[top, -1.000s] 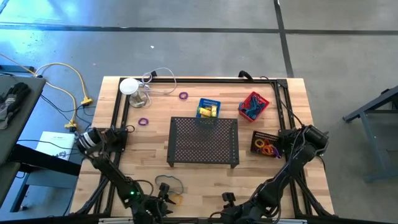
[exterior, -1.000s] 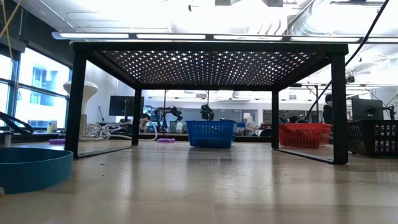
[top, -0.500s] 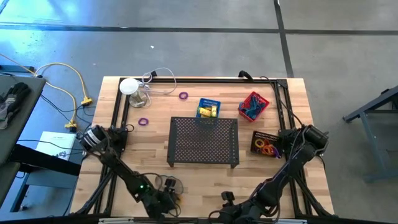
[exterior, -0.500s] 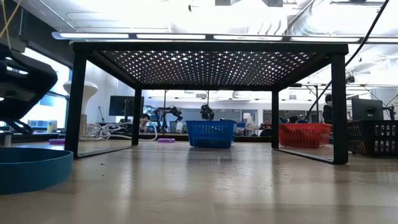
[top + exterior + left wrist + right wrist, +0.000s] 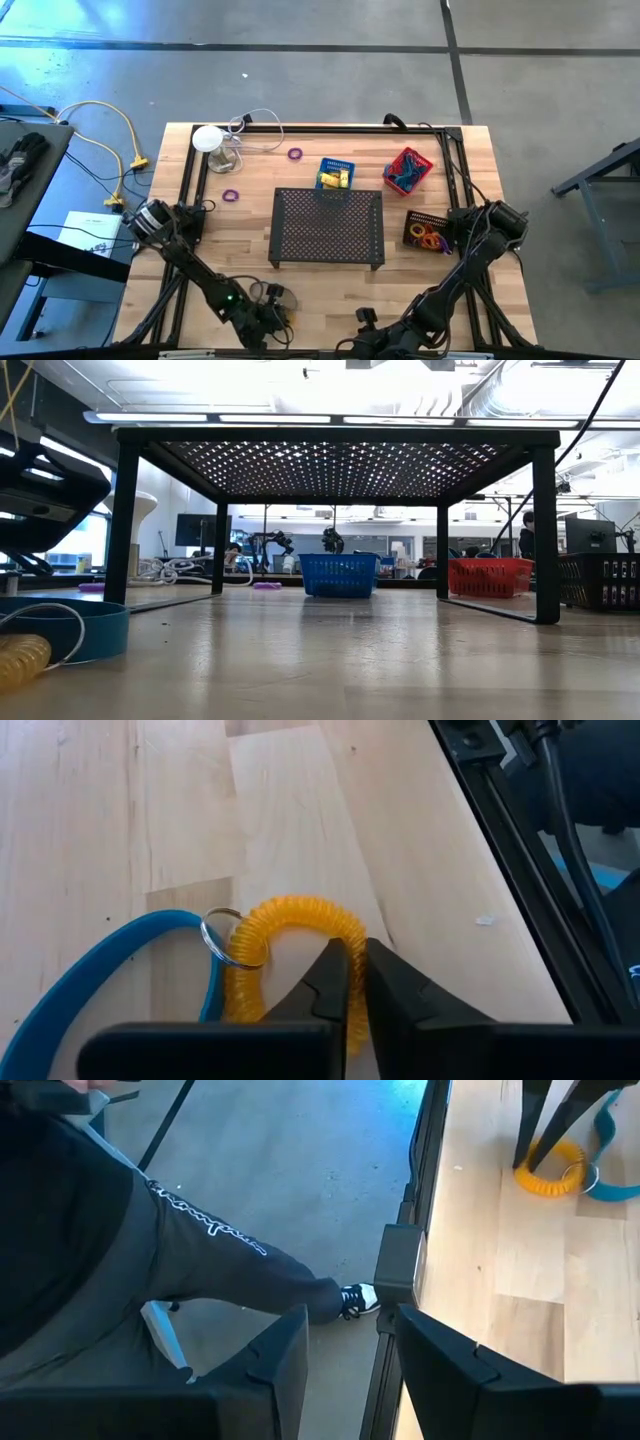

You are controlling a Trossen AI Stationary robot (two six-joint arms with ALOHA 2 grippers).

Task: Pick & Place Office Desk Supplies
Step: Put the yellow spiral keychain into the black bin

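My left gripper [image 5: 348, 982] was partly open a second ago. Now its fingers have snapped shut on the yellow coil bracelet [image 5: 290, 920] at the table's near edge, beside the blue band [image 5: 110, 960]. I think I can lift next. My right gripper [image 5: 350, 1345] waits half open, holding nothing, off the near edge.

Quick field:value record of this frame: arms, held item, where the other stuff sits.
left gripper: near table edge, fingers shut on yellow coil
yellow coil: joined by metal ring to blue band
right gripper: idle, fingers apart, holding nothing, off near table edge
black mesh tray: table centre
blue basket: behind tray
red basket: right of the blue one
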